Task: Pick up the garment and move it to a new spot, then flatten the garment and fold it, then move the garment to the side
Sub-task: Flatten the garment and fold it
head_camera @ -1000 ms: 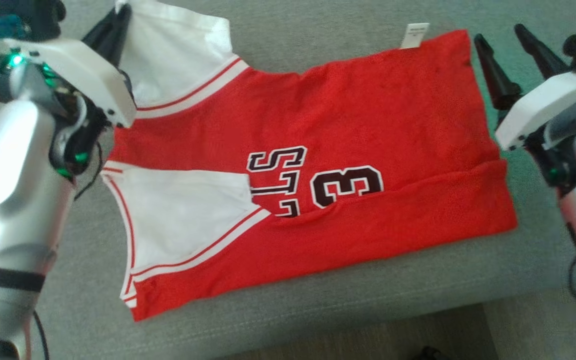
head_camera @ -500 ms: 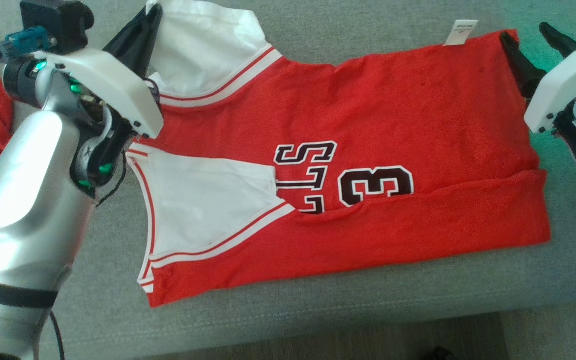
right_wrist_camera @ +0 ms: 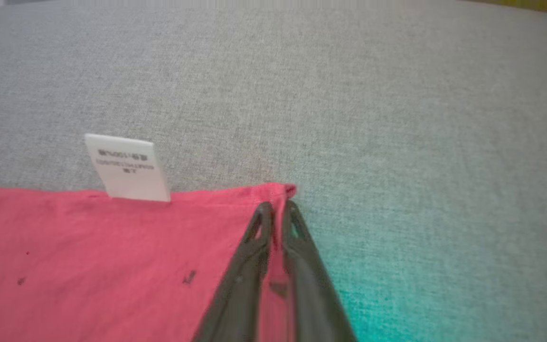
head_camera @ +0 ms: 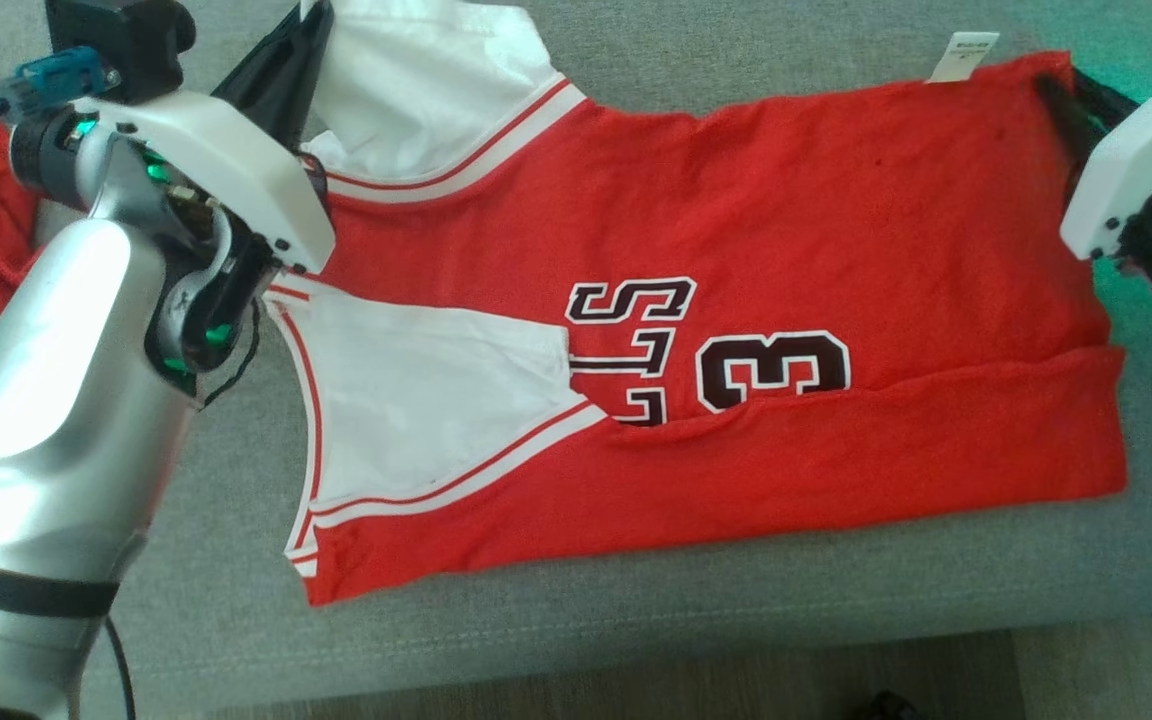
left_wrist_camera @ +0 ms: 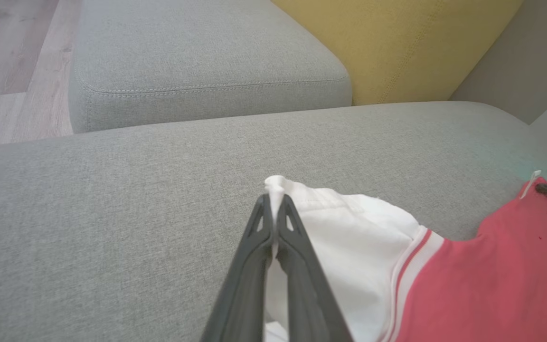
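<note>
Left gripper (left_wrist_camera: pixel 273 203) and right gripper (right_wrist_camera: pixel 277 210) each pinch only a far jersey (head_camera: pixel 786 200) corner, so a sharp tug might slip one free.

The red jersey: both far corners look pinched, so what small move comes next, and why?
Probably lift both far corners slightly together, ready to fold them toward the near edge. The jersey lies flat; the left jaws are shut on its white shoulder corner, the right jaws on its red hem corner.
</note>
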{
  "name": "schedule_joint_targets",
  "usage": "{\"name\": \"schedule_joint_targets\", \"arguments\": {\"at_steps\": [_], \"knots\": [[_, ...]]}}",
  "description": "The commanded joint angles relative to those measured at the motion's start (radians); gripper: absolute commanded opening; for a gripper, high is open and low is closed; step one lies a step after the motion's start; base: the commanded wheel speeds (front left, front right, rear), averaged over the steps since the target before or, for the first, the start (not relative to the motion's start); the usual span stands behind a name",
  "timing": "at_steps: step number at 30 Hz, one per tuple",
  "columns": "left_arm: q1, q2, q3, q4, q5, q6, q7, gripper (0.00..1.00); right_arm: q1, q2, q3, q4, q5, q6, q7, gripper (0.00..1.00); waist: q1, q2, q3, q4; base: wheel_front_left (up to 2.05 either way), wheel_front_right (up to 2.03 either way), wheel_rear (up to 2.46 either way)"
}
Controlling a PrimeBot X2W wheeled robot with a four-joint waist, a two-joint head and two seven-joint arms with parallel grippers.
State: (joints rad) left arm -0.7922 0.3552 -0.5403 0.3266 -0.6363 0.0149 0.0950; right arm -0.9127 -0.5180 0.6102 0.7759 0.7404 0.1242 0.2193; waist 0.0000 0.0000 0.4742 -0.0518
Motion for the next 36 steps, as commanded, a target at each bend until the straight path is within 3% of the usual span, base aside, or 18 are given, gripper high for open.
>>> {"name": "schedule_joint_targets", "arguments": {"at_steps": [1,12,19,26,36], "knots": [[-0.034,0.042,0.042,-0.034,0.005,0.006,-0.004,0.00,-0.011,-0.030,0.007,-0.013,0.001,0.007,-0.023,0.00,0.0000,0.0000,0.000,0.000,0.00,0.00,0.00],[-0.140,0.055,0.063,0.031,0.033,0.020,-0.039,0.00,-0.088,-0.034,0.032,0.050,-0.038,0.007,-0.179,0.00,0.0000,0.0000,0.019,-0.006,0.00,0.00,0.00],[-0.266,0.017,0.087,0.163,0.035,0.022,-0.098,0.00,-0.147,-0.017,0.031,0.119,-0.065,0.007,-0.270,0.00,0.0000,0.0000,0.022,-0.006,0.00,0.00,0.00],[-0.307,-0.019,0.067,0.272,0.039,-0.014,-0.150,0.00,-0.167,0.003,0.056,0.166,-0.082,0.007,-0.331,0.00,0.0000,0.0000,0.007,-0.005,0.00,0.00,0.00],[-0.216,0.000,0.008,0.291,0.051,-0.076,-0.173,0.00,-0.103,-0.014,0.105,0.167,-0.044,0.007,-0.370,0.00,0.0000,0.0000,-0.053,0.006,0.00,0.00,0.00]]}}
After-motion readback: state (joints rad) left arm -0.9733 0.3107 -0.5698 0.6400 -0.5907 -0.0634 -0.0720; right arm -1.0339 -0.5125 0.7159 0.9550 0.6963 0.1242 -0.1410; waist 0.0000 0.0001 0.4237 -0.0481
